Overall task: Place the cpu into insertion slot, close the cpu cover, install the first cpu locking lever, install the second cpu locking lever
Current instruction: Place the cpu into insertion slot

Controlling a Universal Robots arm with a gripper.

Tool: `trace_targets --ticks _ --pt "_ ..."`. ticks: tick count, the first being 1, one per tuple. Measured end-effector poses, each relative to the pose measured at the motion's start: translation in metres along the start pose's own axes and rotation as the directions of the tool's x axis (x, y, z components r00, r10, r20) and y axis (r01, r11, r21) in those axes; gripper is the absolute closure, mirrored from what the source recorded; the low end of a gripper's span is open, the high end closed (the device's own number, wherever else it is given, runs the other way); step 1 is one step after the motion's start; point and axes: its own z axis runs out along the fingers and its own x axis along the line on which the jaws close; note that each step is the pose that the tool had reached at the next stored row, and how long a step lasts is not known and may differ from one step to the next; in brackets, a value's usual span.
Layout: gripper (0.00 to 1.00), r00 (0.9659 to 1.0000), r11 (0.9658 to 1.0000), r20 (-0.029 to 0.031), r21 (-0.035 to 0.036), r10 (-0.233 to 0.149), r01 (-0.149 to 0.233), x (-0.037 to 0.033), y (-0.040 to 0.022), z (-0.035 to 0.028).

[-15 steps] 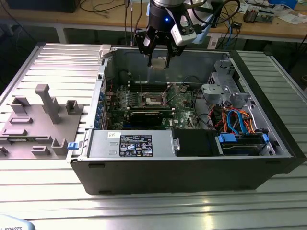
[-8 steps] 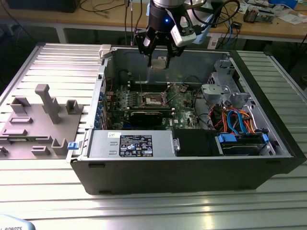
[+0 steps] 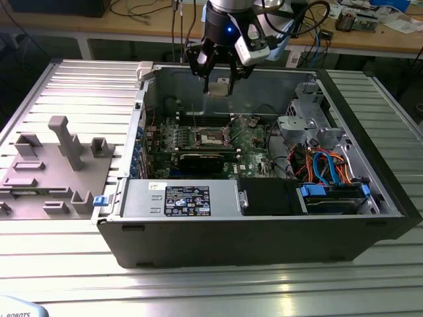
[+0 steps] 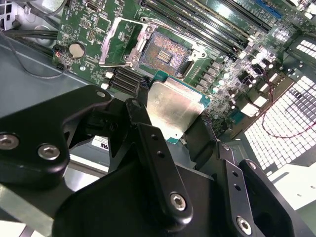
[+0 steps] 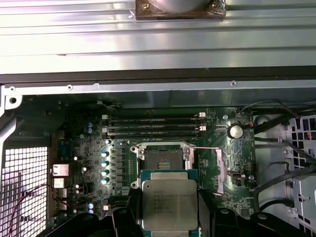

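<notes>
cpu (image 5: 170, 202) sits pinched by two opposite edges between the jaws of the gripper (image 4: 170, 126), metal face out, lifted over the open case (image 3: 370, 218). Insertion slot (image 5: 163, 159) lies bare below the jaws, well apart from them. cpu cover (image 5: 216, 170) is swung open just beside the slot.

Power-supply label (image 3: 187, 200) — print illegible
</notes>
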Motion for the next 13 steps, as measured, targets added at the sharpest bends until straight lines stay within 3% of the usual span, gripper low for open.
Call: trace_targets --ticks 13 --pt "0.46 1.0000 1.0000 0.0002 0.0001 0.002 -0.002 0.0000 -0.0001 0.0008"
